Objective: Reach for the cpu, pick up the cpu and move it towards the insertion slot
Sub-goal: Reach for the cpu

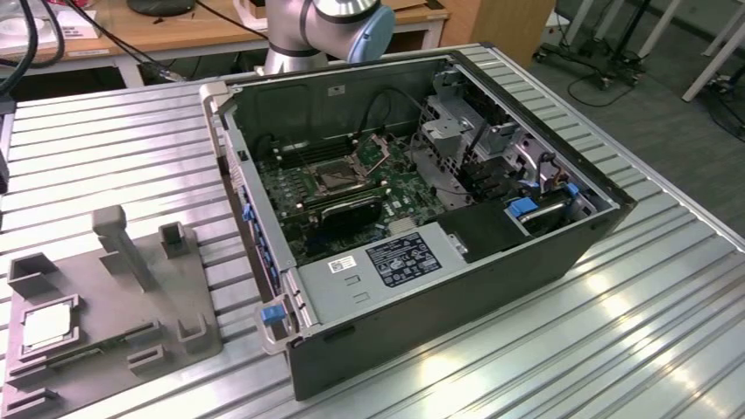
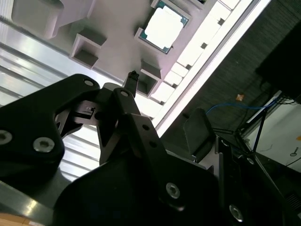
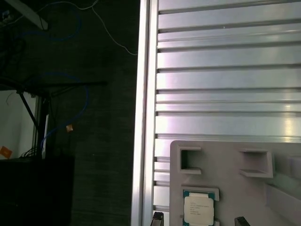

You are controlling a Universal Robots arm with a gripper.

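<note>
Hovering hand (image 3: 199, 219): it hangs over the grey plastic tray (image 3: 221, 160) and it holds nothing.
Fingers (image 3: 157, 218): the two dark tips stand apart, so the hand is open. In the first wrist view the cpu (image 3: 198, 209) shows in the gap between them, lying lower on the tray, with no contact.
Black linkage (image 2: 127, 141): in the second wrist view the jointed black arms of the hand, with silver screws, stand in front of the tray.
Cpu: it lies flat in a square recess of the tray, its pale metal top facing up, with a thin green rim around it. In the exterior view it is at the tray's end toward the exterior view's left.
Tray: grey, with several rectangular recesses and some upright posts. It rests on the worktop (image 1: 117, 148), close to that worktop's edge.
Worktop: ribbed aluminium slats. A dark floor (image 3: 94, 141) lies beyond its edge.
Computer case (image 1: 466, 288): black, lying on its side with the open side up, just beside the tray on the exterior view's right.
Insertion slot (image 1: 331, 177): a square socket with silver frame and dark centre, on the green board inside the case, well apart from the cpu.
Robot arm (image 1: 331, 17): its grey and blue joint stands behind the case.
</note>
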